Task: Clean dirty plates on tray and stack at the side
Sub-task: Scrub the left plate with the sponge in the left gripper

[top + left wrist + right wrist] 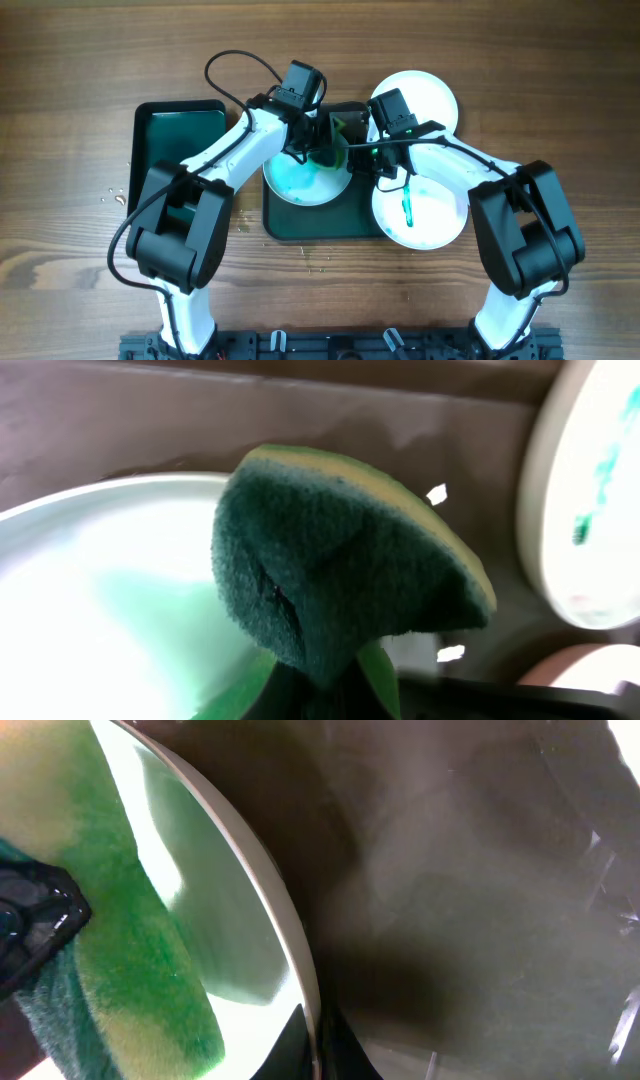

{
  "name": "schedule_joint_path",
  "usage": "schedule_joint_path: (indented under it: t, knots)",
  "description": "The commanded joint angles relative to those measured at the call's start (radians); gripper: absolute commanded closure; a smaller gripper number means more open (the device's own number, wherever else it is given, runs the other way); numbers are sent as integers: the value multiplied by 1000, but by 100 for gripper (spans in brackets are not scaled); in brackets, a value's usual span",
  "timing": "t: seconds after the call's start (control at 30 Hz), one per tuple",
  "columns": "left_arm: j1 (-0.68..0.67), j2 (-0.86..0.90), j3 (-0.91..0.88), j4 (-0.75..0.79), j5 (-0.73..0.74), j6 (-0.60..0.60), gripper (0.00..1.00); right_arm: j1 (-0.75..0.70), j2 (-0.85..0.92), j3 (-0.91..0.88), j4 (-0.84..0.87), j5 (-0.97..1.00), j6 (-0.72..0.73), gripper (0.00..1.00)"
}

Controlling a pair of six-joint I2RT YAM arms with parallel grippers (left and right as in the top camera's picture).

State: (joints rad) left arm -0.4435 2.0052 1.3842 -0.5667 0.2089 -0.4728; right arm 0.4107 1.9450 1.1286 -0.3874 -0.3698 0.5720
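Wooden table (pixel 80 280): left fingers (pixel 378 678) clench a sponge (pixel 340 560) over the plate (pixel 300 185); right fingers (pixel 350 1058) pinch its rim.

- The smeared plate (pixel 300 185), at centre frame in the overhead view, is seen as white washed over with a pale teal-green film.
- The streaked plate (pixel 430 215), lower right, is shown white with one short bright green streak and faint green specks.
- The plain plate (pixel 430 95), upper right, is seen as clean white.
- The tray (pixel 320 228) is coloured dark green.
- The bin (pixel 175 140), upper left, is dark green, rimmed in black.
- The sponge (pixel 340 560) is layered yellow over dark green scouring fleece.
- The bench (pixel 560 80) is patterned with brown wood grain.
- The left arm (pixel 235 150) and right arm (pixel 450 170) are finished in white with black joints.
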Motion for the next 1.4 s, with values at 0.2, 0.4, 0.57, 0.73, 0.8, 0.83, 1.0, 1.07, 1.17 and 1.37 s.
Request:
schedule_joint_path:
  t: [0.2,0.4,0.57,0.73,0.8,0.83,1.0,1.07,1.17,1.37]
  knots:
    - [3,20,1,-222,-566,-113,96,1,19,12,-2,-23,4,96]
    - [-5,18,1,-292,-400,-95,96,1,19,12,3,-23,7,96]
    - [-8,18,1,-230,179,92,96,1,19,12,3,-24,7,96]
    - [-7,18,1,-140,357,122,95,1,19,12,5,-24,7,96]
    - [-3,19,1,-114,312,121,94,1,19,12,2,-24,7,96]
    - [0,19,1,-103,272,120,94,0,19,12,1,-24,7,96]
    - [15,22,1,-94,-24,44,96,-12,19,12,-7,-34,7,96]
    - [21,24,1,-89,-142,42,96,-16,19,12,-9,-36,7,96]
    - [24,26,1,-89,-303,36,96,-16,19,12,-10,-35,7,96]
    - [24,26,5,-197,-444,-97,96,-16,19,12,-10,-5,7,96]
